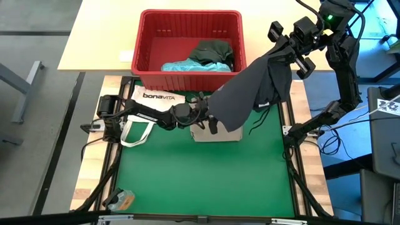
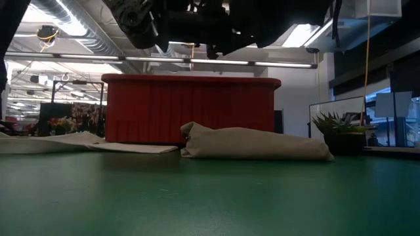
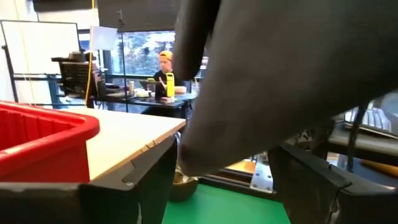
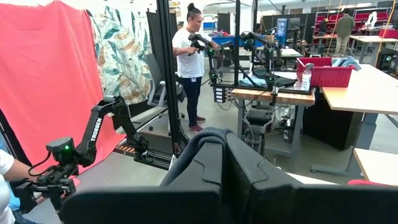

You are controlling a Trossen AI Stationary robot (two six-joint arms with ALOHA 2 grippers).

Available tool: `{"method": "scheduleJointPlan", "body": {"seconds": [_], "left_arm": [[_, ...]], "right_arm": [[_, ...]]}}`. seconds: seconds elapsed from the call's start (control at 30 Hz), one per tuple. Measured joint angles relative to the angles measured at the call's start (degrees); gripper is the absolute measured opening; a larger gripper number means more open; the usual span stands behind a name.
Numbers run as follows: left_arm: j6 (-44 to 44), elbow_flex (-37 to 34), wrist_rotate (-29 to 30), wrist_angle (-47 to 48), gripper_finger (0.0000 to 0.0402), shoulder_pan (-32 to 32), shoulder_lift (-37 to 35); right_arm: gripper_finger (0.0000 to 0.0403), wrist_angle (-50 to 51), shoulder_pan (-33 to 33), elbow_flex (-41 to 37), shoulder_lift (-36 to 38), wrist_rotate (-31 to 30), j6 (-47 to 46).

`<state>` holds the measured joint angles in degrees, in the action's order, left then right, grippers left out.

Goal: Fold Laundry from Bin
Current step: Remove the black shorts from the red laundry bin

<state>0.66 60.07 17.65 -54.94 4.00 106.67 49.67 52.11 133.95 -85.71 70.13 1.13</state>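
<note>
A: Where's the dark grey garment (image 1: pixel 250 87) relative to the red bin (image 1: pixel 145 37)?

B: It hangs in the air just beside the bin's near right corner, stretched as a slanting band. Its high end is at the right gripper (image 1: pixel 292 51), off the bin's right side; its low end is at the left gripper (image 1: pixel 209 119), just in front of the bin's near wall.

A: How do the grippers stand?

B: The right one is clamped on the garment's top edge; in its own wrist view grey cloth bunches between the closed fingers. The left one has its fingers (image 3: pixel 146 180) spread apart, and grey cloth drapes just past them. I can't tell whether it touches them.

A: So what does the next move hinge on?

B: The long axis runs from the upper right down to the left gripper, so I'd judge the left arm is the one placed to take that lower end.

A: Anything one view adds?

B: The low view shows a folded khaki-tan garment (image 2: pixel 256 144) lying flat on the green mat (image 2: pixel 210 196) in front of the bin. From above it is largely hidden under the grey cloth. Only the high view shows turquoise (image 1: pixel 190 65) and dark green (image 1: pixel 212 52) pieces still inside the bin.
</note>
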Motion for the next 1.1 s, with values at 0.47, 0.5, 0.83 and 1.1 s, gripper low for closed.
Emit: {"method": "scheduleJointPlan", "body": {"seconds": [0.47,0.5,0.83,1.1], "left_arm": [[1.5,0.0,-0.8,-1.1,0.0048,0.5,0.0],[1.6,0.0,-0.6,-0.6,0.0025,0.3,-0.4],[11.9,0.1,16.9,21.9,0.0003,-5.6,-10.6],[10.6,0.1,30.9,41.3,0.0001,-10.4,-18.2]], "right_arm": [[0.0003,4.1,0.0,-0.1,0.0,-0.1,0.9],[0.0003,4.8,0.0,-0.3,0.0,-0.1,1.3],[0.0001,25.2,0.0,-0.6,0.0,-2.5,21.6],[0.0001,33.1,0.0,-6.5,-0.1,0.3,32.1]]}}
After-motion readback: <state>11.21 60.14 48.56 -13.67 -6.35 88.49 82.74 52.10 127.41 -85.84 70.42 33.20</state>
